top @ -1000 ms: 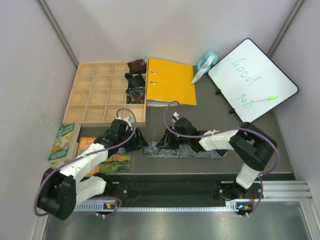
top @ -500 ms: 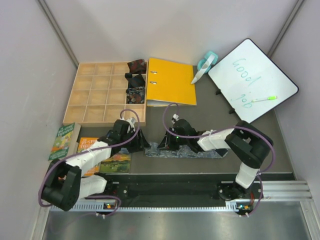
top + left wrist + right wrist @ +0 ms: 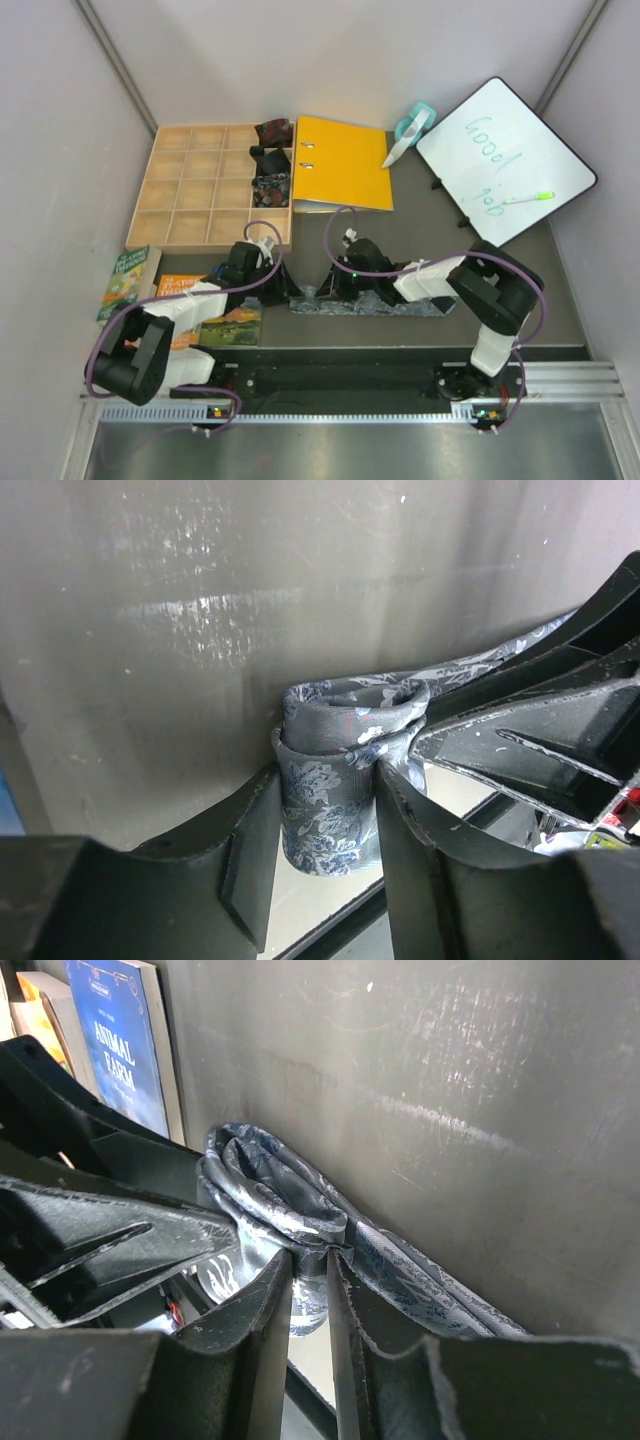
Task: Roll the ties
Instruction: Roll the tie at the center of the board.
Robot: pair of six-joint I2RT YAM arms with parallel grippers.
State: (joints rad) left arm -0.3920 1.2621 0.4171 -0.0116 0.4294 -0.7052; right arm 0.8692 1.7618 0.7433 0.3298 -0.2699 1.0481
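The left gripper point(image 3: 325, 800) has slid up to the tie's point(image 3: 345, 725) rolled end and squeezes it. The right gripper point(image 3: 310, 1275) pinches the tie just beside. A tug could unroll it.

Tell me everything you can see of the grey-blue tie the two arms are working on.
The grey-blue tie looks like shiny woven fabric, silvery grey with a blue floral pattern. One end is wound into a loose, slightly squashed roll of a few turns. The rest lies as a flat strip on the dark table, running toward the right arm's side. The left end effector clamps the roll from both sides. The right end effector pinches the fabric right at the roll's edge.
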